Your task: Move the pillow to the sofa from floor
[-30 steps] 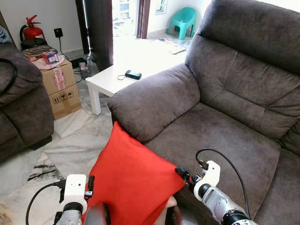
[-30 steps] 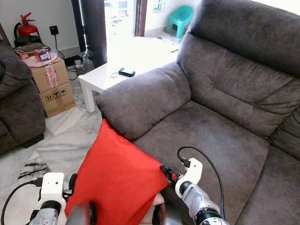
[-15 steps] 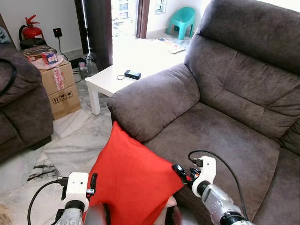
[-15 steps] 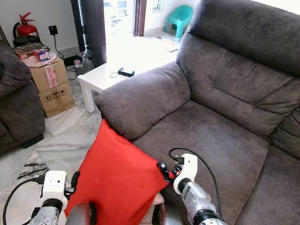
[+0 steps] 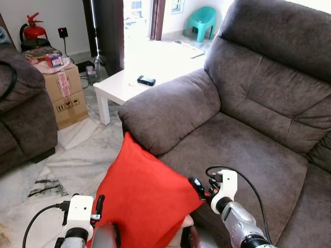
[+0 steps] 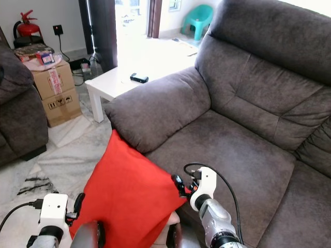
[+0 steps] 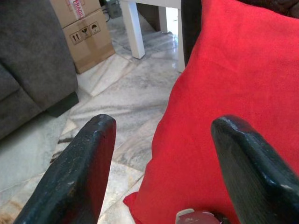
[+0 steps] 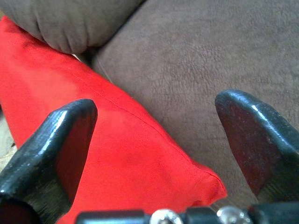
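Note:
The red pillow point(image 5: 145, 199) stands on its edge off the floor, leaning against the front of the grey sofa point(image 5: 248, 150) below its armrest point(image 5: 170, 108). My left gripper point(image 5: 98, 205) presses on the pillow's left side, open, with the red cloth reaching under one finger point(image 7: 243, 158) in the left wrist view. My right gripper point(image 5: 195, 185) sits at the pillow's right corner over the seat edge, also open, and the pillow corner point(image 8: 140, 158) lies between its spread fingers. The pillow is carried between the two arms.
A white low table point(image 5: 124, 85) with a small black device point(image 5: 146, 80) stands beyond the armrest. Stacked cardboard boxes point(image 5: 64, 90) and a second dark sofa point(image 5: 20, 113) line the left. Marble floor point(image 5: 77, 155) lies between them. A teal chair point(image 5: 200, 21) is far back.
My right gripper has crept a little left and up against the pillow's corner. The left wrist has barely moved. The view has shifted a bit; the pillow holds its place.

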You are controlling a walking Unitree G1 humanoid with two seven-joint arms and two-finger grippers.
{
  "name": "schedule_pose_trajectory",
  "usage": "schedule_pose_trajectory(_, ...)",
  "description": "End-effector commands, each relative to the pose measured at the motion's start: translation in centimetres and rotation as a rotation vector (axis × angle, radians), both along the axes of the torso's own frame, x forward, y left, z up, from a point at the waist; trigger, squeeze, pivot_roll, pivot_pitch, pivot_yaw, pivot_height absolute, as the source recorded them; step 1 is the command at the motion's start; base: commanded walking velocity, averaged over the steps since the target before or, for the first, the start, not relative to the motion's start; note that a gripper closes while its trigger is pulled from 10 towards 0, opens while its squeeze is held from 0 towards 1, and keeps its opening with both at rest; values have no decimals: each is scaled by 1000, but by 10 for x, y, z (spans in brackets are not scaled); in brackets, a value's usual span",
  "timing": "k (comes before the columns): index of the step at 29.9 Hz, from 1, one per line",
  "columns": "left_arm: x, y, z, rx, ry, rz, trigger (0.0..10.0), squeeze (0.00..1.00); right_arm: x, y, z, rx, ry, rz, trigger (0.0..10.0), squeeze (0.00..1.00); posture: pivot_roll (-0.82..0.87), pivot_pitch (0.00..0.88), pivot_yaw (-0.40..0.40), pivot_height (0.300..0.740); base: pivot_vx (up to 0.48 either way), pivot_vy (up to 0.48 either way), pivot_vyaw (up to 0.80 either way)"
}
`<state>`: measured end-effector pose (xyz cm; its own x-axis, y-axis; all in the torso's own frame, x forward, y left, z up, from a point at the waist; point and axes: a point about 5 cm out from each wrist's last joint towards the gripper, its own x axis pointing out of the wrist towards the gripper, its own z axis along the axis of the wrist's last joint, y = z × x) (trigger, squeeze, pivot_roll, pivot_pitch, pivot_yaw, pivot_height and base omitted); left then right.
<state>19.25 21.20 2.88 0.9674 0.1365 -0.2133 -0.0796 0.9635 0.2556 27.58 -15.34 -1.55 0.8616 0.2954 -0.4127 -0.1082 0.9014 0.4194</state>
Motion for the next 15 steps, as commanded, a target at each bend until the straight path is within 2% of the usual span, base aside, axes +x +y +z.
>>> schedule_pose_trajectory(1,1,-3,4,-5,-7,-17,10000,0,4,-6,5,-30,-28,-9,10000,0,125,53,-170,603,0,0,0)
schedule_pose_trajectory(5,2,-4,9,-4,-12,-25,10000,0,1,-7,2,-58,-14,3,10000,0,126,79,-171,603,0,0,0)
schedule_pose_trajectory(9,2,-5,13,-10,-14,-38,10000,0,-11,-2,-8,-105,19,94,10000,0,134,106,-173,603,0,0,0)
schedule_pose_trajectory(13,1,-6,15,-14,-15,-47,10000,0,-16,-2,-12,-122,26,112,10000,0,138,116,-174,603,0,0,0)
schedule_pose_trajectory(15,1,-8,17,-21,-12,-58,10000,0,-26,-5,-21,-118,76,105,10000,0,140,125,-174,603,0,0,0)
